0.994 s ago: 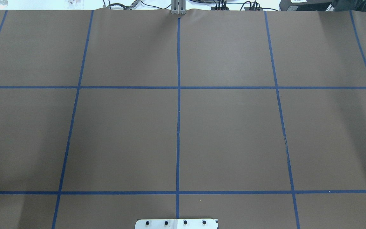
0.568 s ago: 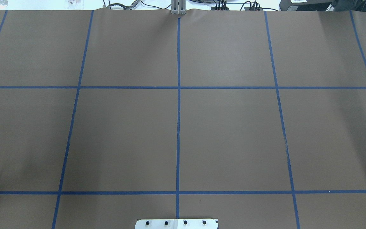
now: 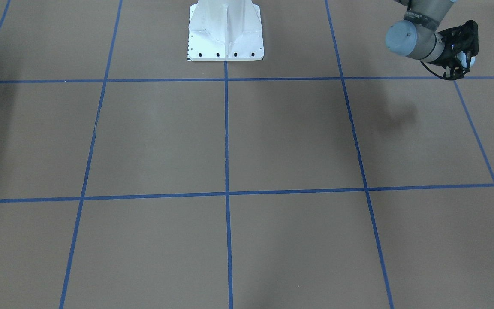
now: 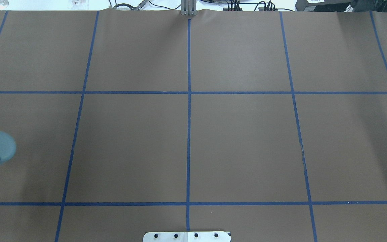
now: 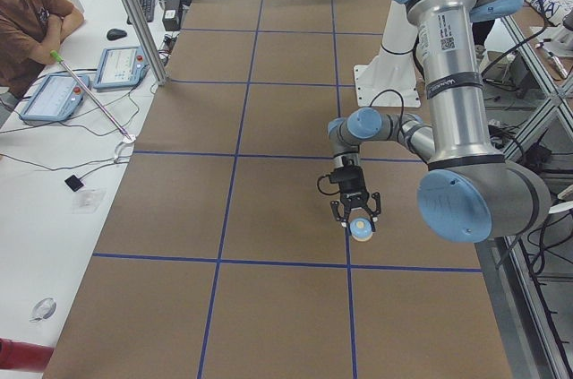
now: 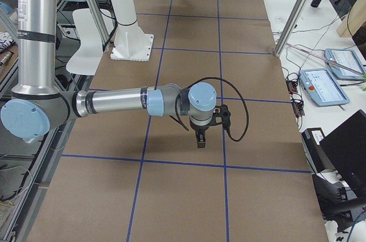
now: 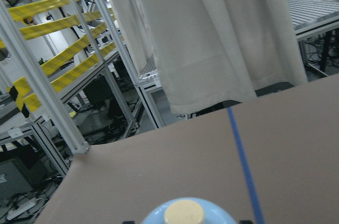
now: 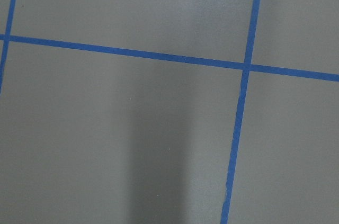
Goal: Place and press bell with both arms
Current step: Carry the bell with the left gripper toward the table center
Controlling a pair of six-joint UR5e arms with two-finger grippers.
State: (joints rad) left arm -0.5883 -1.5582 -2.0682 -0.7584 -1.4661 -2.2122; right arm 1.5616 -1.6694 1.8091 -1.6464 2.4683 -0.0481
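Entry: left gripper (image 5: 358,221) with bell (image 5: 362,233).
We log its fingers pinching the bell; right gripper (image 6: 200,142) fingers: we cannot tell.

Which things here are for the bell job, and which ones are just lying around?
For the job:
- the bell, held in the left gripper
- the left arm

Just lying about:
- the white pedestal
- a control tablet on the side bench
- a mouse
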